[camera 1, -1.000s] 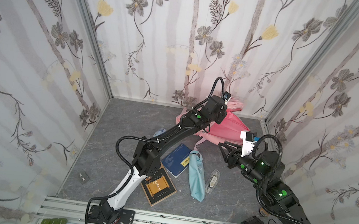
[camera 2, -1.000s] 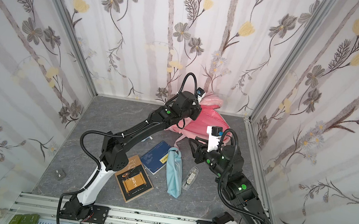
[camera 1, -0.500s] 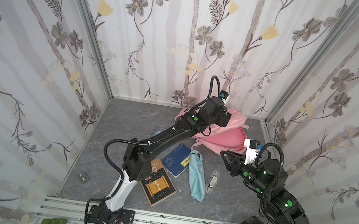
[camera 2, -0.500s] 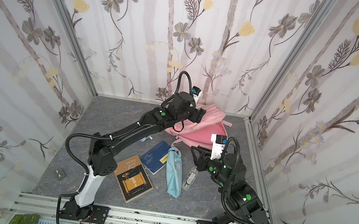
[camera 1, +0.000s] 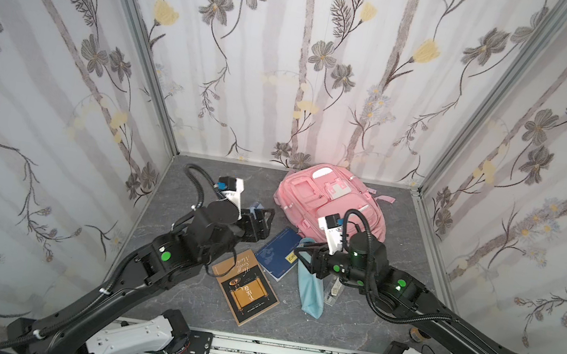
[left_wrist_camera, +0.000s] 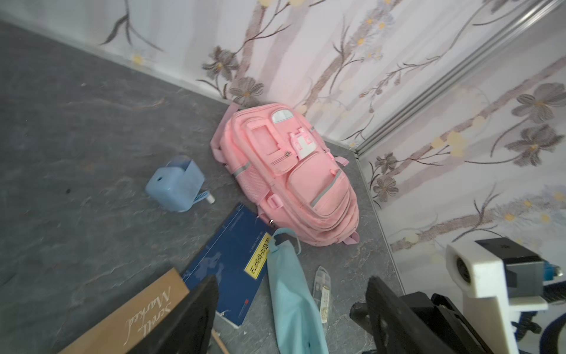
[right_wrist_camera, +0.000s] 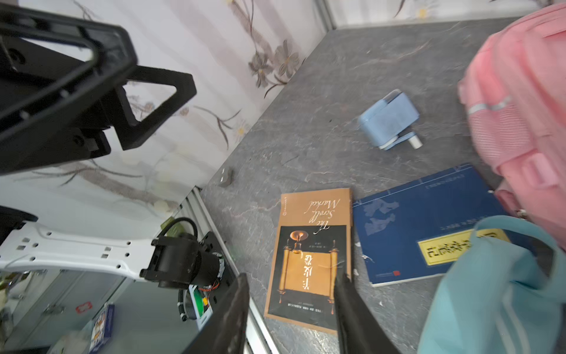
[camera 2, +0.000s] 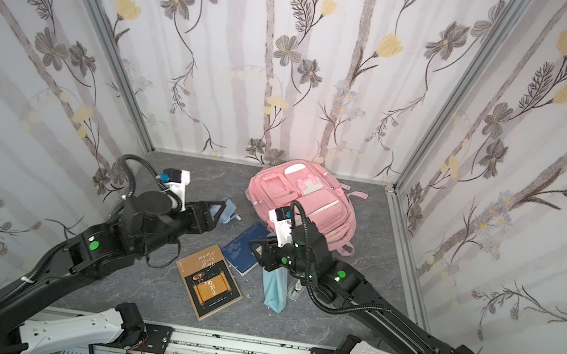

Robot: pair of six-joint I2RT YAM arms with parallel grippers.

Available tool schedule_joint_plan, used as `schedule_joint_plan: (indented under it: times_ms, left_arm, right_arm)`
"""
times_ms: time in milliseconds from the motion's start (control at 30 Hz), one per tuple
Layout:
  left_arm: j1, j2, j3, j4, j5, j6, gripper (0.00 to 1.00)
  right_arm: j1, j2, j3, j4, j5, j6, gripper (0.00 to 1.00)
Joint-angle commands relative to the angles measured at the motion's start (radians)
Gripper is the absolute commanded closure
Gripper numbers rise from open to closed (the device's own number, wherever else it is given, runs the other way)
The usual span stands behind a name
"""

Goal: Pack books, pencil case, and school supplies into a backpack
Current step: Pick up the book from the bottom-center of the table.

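Far right by far wall [camera 1: 290, 72]: backpack [camera 1: 330, 208] flat, pockets up. Touching its near edge: navy book [camera 1: 276, 253]; brown book [camera 1: 244, 288] just near-left of that. Over navy book's right edge: loop end of pencil case [camera 1: 310, 294]; clear case [camera 1: 333, 291] just right. Left of backpack: blue box [left_wrist_camera: 176, 188], partly hidden in top views by left pincer [camera 1: 263, 225], spread, empty. Above pencil case's far end: right pincer [camera 1: 304, 263], spread, empty.

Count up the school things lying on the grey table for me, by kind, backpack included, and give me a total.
Books: 2, the brown book and the navy book
Pencil case: 1
Backpack: 1
Pale-blue box with knob: 1
Clear case: 1
Total: 6
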Motion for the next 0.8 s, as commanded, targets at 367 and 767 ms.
schedule_joint_plan:
  times_ms: [367,767]
  left_arm:
    - [0.003,-0.084,-0.449,-0.109,0.080,-0.524,0.21]
    - [0.014,0.002,-0.553,0.009,0.162,-0.516,0.20]
  right_arm:
    - [0.037,0.458,0.154,-0.011,-0.133,0.036,0.48]
    - [0.058,0.536,0.124,0.024,-0.079,0.048,0.44]
